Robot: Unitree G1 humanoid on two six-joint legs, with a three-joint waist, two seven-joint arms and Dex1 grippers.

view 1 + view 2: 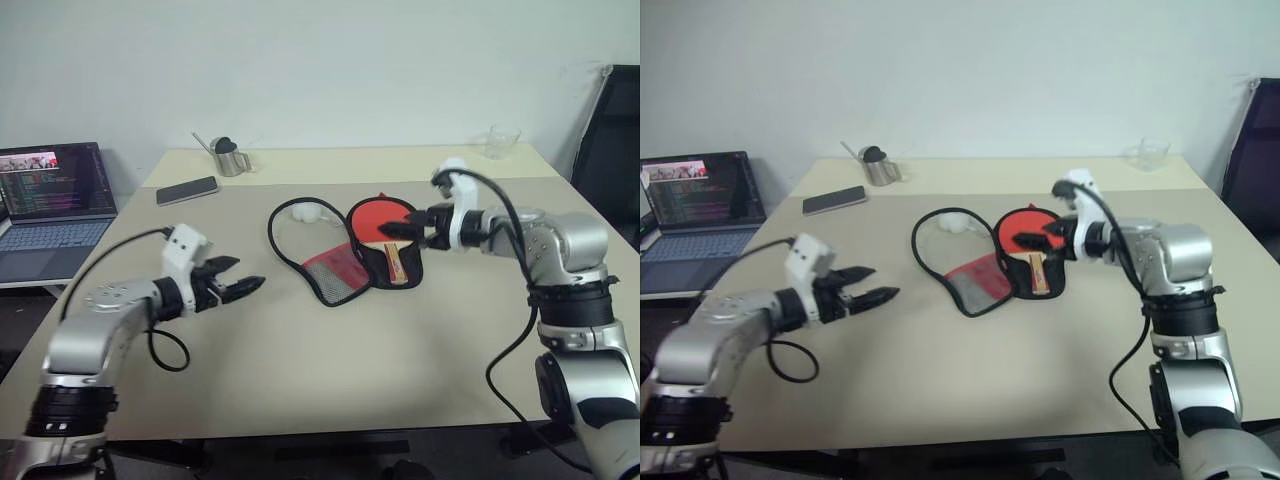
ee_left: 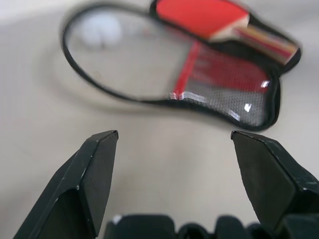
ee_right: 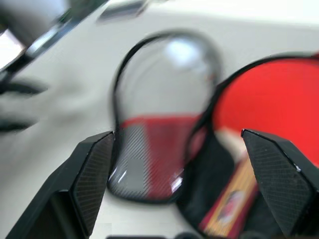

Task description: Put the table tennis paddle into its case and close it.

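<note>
Right gripper (image 1: pixel 402 231) overlaps the near edge of the table tennis paddle (image 1: pixel 378 216), so that part of the red face is hidden in the head views; they are not touching. The white round objects (image 1: pixel 312 212) inside the open flap of the case (image 1: pixel 335 270) are too small and blurred to identify, and the flap's print is unreadable. The laptop (image 1: pixel 52 208) is cut off by the picture's left edge, its screen text illegible; the dark chair (image 1: pixel 615 140) is cut off at the right edge.
</note>
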